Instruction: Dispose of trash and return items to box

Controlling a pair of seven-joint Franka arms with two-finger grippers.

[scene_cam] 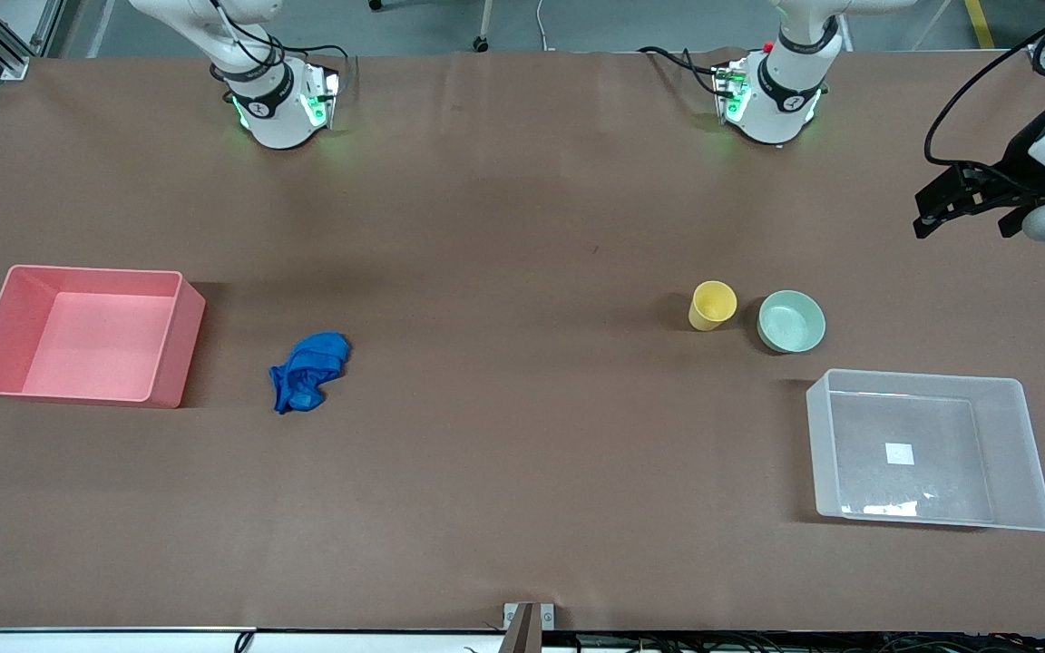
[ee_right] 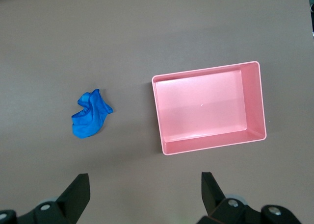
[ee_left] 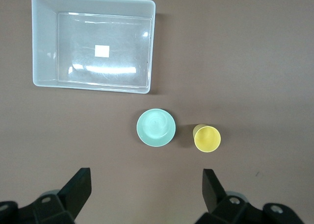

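The blue cloth wad (scene_cam: 308, 372) lies on the table beside the pink bin, also in the right wrist view (ee_right: 90, 114). The yellow cup (scene_cam: 712, 305) and the mint-green bowl (scene_cam: 791, 321) stand side by side, farther from the front camera than the clear box (scene_cam: 1003, 399). The left wrist view shows the cup (ee_left: 207, 138), the bowl (ee_left: 156, 127) and the box (ee_left: 44, 37), which holds only its white sticker. My left gripper (ee_left: 146, 185) hangs open and empty high over the table; it also shows in the front view (scene_cam: 965, 225). My right gripper (ee_right: 145, 185) hangs open and empty high over the table.
The pink bin (scene_cam: 173, 340) sits at the right arm's end of the table and holds nothing; it also shows in the right wrist view (ee_right: 159, 116). Both arm bases stand along the table's edge farthest from the front camera. Brown tabletop lies between the cloth and the cup.
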